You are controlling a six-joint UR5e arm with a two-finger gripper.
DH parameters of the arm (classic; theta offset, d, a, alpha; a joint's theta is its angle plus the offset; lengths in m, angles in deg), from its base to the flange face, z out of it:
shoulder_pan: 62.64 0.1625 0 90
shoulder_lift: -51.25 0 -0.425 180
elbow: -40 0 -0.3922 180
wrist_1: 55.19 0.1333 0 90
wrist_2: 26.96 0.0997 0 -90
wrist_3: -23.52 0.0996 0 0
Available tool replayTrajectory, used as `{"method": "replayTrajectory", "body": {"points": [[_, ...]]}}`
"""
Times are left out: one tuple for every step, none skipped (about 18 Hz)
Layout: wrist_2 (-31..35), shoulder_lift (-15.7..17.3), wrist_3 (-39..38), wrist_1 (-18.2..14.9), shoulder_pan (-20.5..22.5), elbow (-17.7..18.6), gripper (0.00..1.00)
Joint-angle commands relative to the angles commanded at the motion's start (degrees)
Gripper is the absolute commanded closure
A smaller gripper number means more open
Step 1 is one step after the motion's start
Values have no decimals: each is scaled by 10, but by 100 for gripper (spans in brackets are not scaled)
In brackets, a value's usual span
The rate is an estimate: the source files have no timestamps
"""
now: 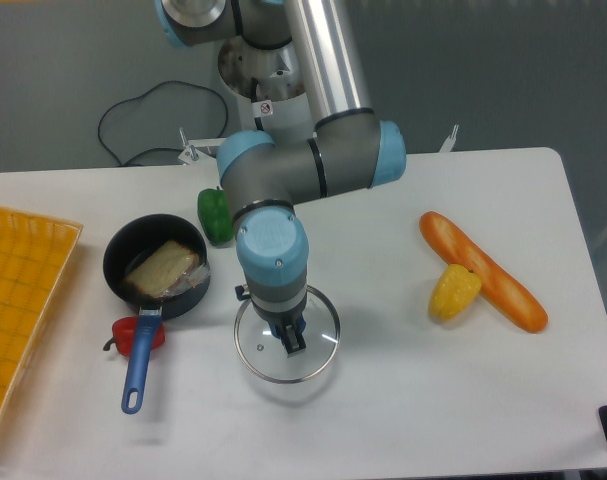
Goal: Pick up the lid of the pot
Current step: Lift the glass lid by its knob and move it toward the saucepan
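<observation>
Near the pot lid (261, 352), a blue-handled pan (151, 235).

I note on my screen a black pan (172, 231) on the white worktop (383, 420), its blue handle (137, 372) angled toward the camera. Inside it I find a brown piece (159, 268) and a translucent item, unidentified (190, 281). At the pan's near side, a red vegetable (143, 335) sits partly covered by the handle. A green item (213, 214) stands just right of the pan. Well to its right I log a long orange-brown item (483, 270) and, beside that, a yellow one (453, 293). Left of the pan: a yellow-orange surface (28, 290), cropped.
</observation>
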Motion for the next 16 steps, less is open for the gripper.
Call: {"method": "replayTrajectory", "body": {"points": [[-7,6,0,-6,-1,0,38],[-11,11,0,-12,-2,-1,38],[-13,12,-1,-14,-4,-3,38],[-13,15,-1,-15,-11,-3,38],[-13,15,-2,-16,-16,-2,38],[-13,16,-2,-15,-18,-3,38],[-13,16,-3,-16,-20,-2,38],[-13,18,-4,-16,-25,0,38],[-13,22,-4,-16,-25,1,38],[-13,22,-5,-16,-26,1,38],[-13,22,-4,-16,-26,3,38],[-13,22,-5,-17,-26,4,38],[-12,23,-5,-17,-26,4,37],[-12,23,-5,-17,-26,5,38],[-12,23,-4,-16,-26,9,37],[-12,23,-5,-16,-26,10,37]]}}
